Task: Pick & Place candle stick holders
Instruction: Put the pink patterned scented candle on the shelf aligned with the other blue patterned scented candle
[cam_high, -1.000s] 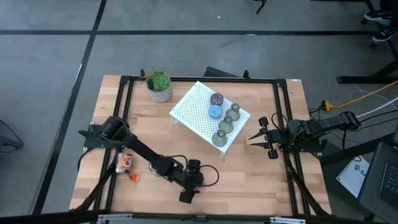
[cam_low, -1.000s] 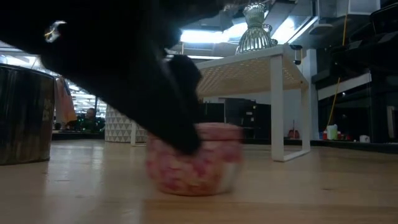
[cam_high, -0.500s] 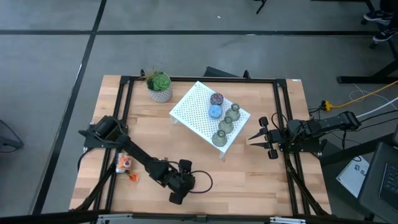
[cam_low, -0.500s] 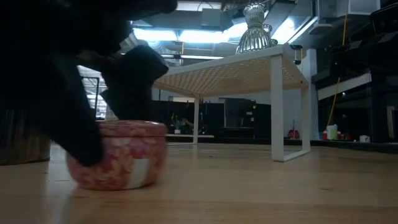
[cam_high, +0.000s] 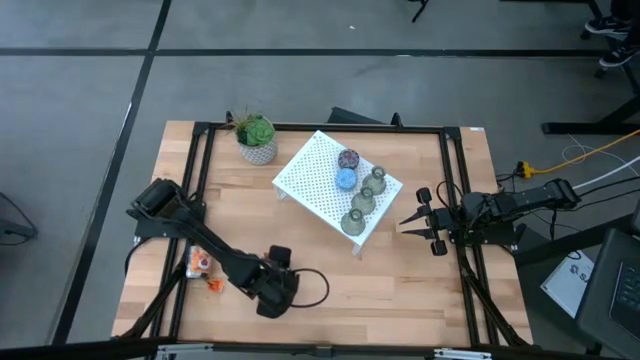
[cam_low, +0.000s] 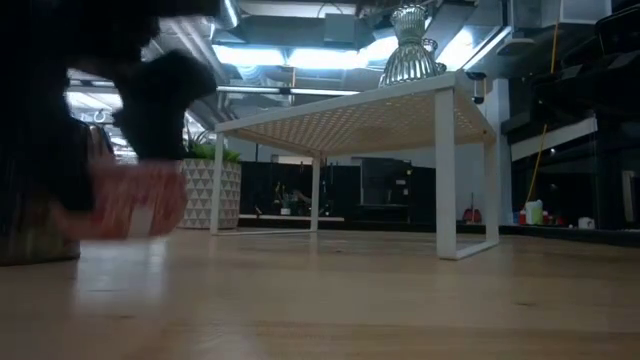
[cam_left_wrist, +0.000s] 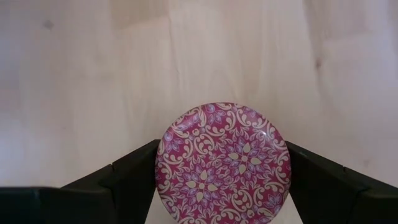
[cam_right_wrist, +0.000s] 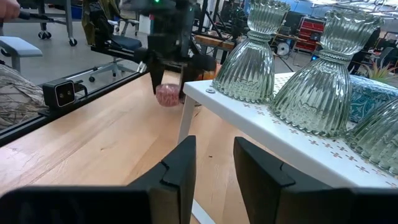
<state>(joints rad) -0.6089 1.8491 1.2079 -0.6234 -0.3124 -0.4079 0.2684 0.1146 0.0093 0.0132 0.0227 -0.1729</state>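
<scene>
The left claw (cam_left_wrist: 221, 186) pinches the pink candle holder (cam_left_wrist: 222, 163) by its sides, lifted just above the tabletop (cam_high: 400, 290) near its front edge, apparently for carrying, while the right claw (cam_high: 412, 222), empty and narrowly parted, waits beside the white stand (cam_high: 320, 180).

The white perforated stand (cam_high: 338, 198) sits tilted near mid-table, carrying a purple holder (cam_high: 348, 159), a blue holder (cam_high: 346, 180) and three olive-green holders (cam_high: 363, 200) in a row along its right edge. A potted plant (cam_high: 257, 139) stands just left of the stand's far corner. The left gripper (cam_high: 270, 297) lies well below-left of the stand; the right gripper (cam_high: 420, 224) waits just right of it — fingers toward it.
</scene>
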